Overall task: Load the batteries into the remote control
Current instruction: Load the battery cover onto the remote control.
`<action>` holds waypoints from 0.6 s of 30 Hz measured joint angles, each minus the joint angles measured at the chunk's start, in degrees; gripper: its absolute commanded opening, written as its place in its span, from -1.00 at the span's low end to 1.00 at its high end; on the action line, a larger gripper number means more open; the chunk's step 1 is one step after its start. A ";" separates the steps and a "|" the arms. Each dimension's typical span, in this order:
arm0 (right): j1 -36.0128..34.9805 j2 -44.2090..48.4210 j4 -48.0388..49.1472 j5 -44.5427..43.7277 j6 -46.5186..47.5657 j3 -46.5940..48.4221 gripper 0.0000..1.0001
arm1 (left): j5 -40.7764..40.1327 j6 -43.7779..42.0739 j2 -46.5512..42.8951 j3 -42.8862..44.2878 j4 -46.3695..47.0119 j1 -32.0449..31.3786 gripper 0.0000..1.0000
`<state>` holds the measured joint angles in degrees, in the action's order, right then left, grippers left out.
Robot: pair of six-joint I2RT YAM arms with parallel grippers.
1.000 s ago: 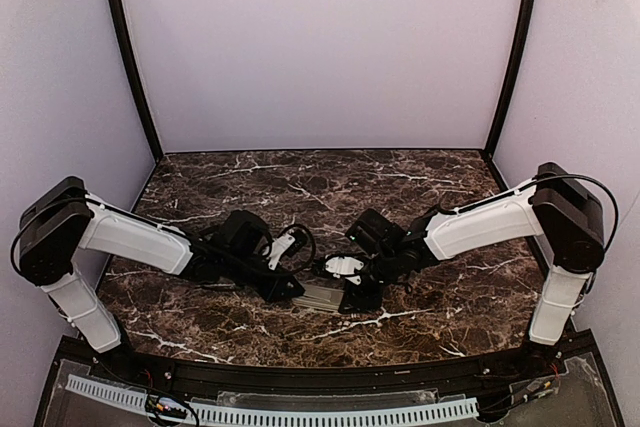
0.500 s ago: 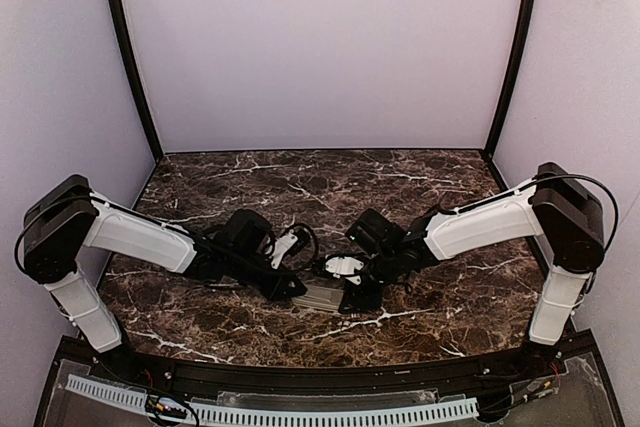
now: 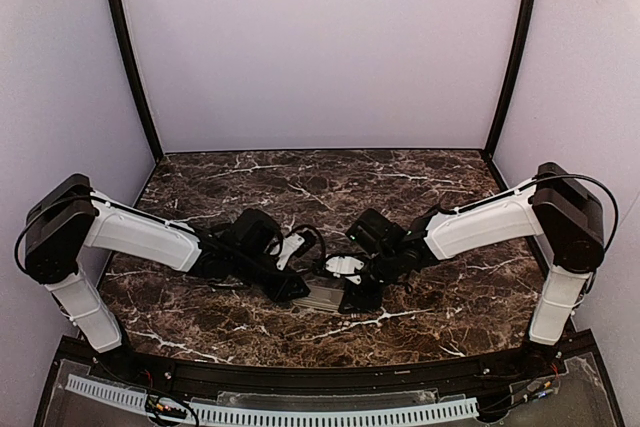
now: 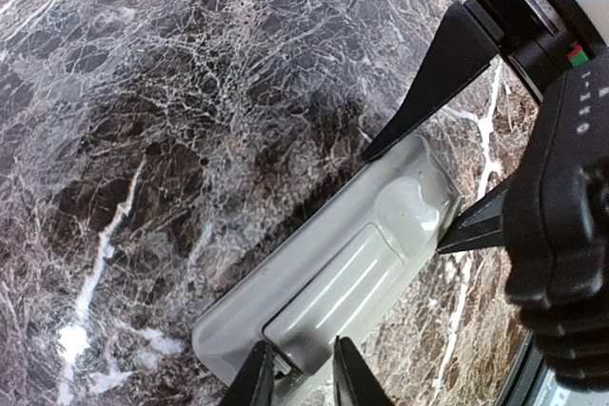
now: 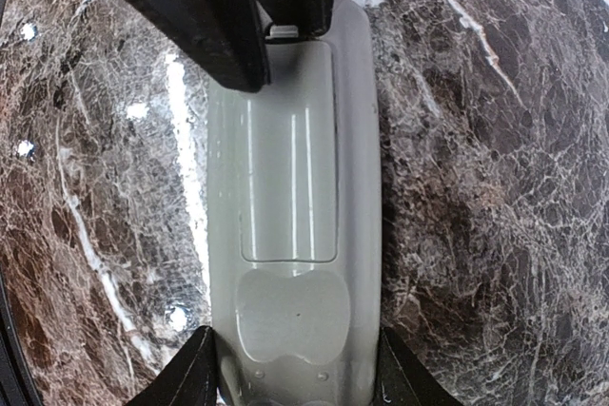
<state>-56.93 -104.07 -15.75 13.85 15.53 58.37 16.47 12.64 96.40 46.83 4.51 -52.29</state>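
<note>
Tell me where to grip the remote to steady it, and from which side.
Grip the remote across its long edges at the rounded end with the shallow dip, coming from above. It lies flat, grey back up, so those slim sides are the only opposed faces, and the panel is left uncovered. The right gripper straddles it there.

The grey remote control (image 5: 295, 197) lies back-up on the surface, cover panel in place. One end sits between the right gripper (image 5: 295, 373) fingers, the other at the left gripper (image 4: 300, 373) tips.

Soft overhead light lay even on my counter (image 3: 460, 297); glare streaked the remote control (image 5: 285, 178), and my right wrist picture bowed, spotted with glare at nine o'clock.
</note>
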 measured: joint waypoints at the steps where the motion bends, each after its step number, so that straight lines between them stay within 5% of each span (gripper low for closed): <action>1: 0.00 0.00 0.00 0.02 -0.02 0.00 -0.15 | -0.46 -0.13 0.00 0.11 -0.26 -0.17 -0.50; 18: 0.35 0.20 0.92 0.07 -0.39 -0.66 -0.14 | -8.17 -2.19 0.44 2.64 -4.46 -3.58 -0.47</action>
<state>-56.58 -103.88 -14.83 13.91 15.14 57.71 8.29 10.46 96.84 49.47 0.05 -55.88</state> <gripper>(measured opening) 0.498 0.264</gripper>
